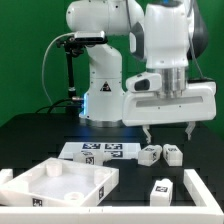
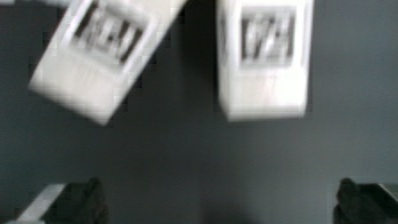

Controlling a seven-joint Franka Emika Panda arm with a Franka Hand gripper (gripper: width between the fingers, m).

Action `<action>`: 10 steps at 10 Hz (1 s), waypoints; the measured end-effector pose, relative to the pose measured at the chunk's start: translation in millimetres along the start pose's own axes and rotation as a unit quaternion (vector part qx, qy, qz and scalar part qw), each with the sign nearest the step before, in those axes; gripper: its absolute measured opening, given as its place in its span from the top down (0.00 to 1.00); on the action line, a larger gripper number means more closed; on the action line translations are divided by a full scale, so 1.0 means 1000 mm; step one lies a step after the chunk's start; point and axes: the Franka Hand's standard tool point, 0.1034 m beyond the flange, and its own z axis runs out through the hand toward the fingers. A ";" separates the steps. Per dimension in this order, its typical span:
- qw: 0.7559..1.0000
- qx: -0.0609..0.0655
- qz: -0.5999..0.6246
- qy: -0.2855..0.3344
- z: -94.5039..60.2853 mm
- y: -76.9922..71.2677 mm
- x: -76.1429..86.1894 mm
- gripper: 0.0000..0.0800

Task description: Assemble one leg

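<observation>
As end effector (image 1: pixel 171 130) hangs spread, leg (image 1: pixel 172 155) ungrasped

My pincer (image 1: pixel 170 131) hangs with its fingers spread wide above two blocks lying side by side on the black desk (image 1: pixel 40 138): the first leg (image 1: pixel 150 154) and the second leg (image 1: pixel 172 154). The third leg (image 1: pixel 160 188) lies nearer. Toward the exterior view's left sits the marker board (image 1: pixel 95 151), with the panel (image 1: pixel 62 183) nearer.
</observation>
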 end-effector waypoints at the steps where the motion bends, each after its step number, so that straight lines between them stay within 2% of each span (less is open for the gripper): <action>1: 1.000 0.001 -0.001 0.007 0.000 -0.001 0.003 0.19; 4: 1.000 0.001 -0.001 0.005 0.002 -0.001 0.002 0.19; 5: 1.000 0.001 -0.007 -0.003 0.001 0.003 0.014 0.19; 6: 1.000 0.003 -0.018 -0.011 -0.005 0.007 0.037 0.19; 7: 1.000 0.008 -0.026 -0.005 -0.012 0.012 0.068 0.19; 8: 0.999 0.010 -0.050 0.006 -0.015 0.017 0.086 0.19; 10: 0.999 0.010 -0.047 0.006 -0.013 0.017 0.086 0.19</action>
